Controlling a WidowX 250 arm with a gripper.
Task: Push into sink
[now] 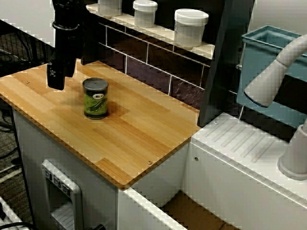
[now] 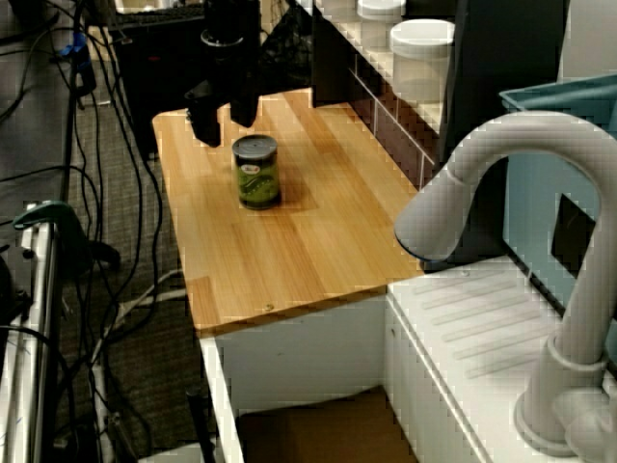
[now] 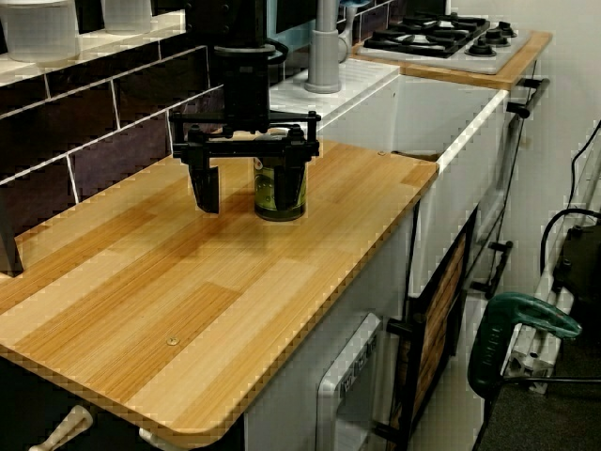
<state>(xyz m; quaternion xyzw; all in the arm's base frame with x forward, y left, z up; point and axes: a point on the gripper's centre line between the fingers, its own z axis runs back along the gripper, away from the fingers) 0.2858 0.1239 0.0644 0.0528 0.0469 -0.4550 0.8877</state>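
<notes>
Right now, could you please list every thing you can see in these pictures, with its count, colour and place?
can: one, green with dark lid, upright on the counter, on the half far from the sink
counter: one, light wood, beside the sink
sink: one, white walls and brown floor, below the counter's edge
drainboard: one, white and ridged, behind the sink
faucet: one, grey, curved over the drainboard
jars: at least three, white, on the tiled shelf
bin: one, teal-blue, behind the faucet
stove: one, black burners, beyond the sink
gripper: one, black, jaws open, hanging beside the can
</notes>
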